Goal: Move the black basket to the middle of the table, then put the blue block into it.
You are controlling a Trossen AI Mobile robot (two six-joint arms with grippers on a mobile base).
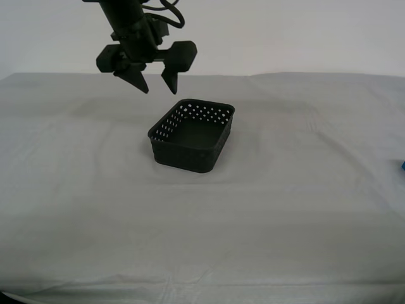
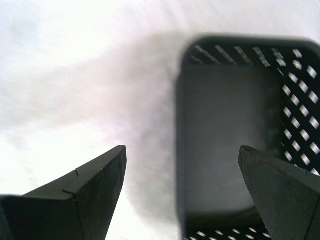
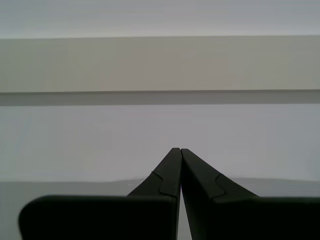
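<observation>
The black basket (image 1: 187, 156) stands empty near the middle of the table (image 1: 285, 221), set at a slant. My second gripper (image 1: 158, 90) hangs open above the table, just behind the basket and toward the exterior view's left, touching nothing. In the second wrist view, the open second gripper (image 2: 182, 148) straddles one side wall of the basket (image 2: 295, 100). Only a blue sliver of the blue block (image 1: 402, 166) shows, at the exterior view's right edge. My first gripper (image 3: 179, 149) is shut and empty, facing a pale wall; it is out of the exterior view.
The cloth-covered table reaches a pale wall (image 1: 285, 31) at the back. Its front edge (image 1: 190, 288) runs along the bottom of the exterior view. The cloth (image 2: 75, 75) beside the basket is bare.
</observation>
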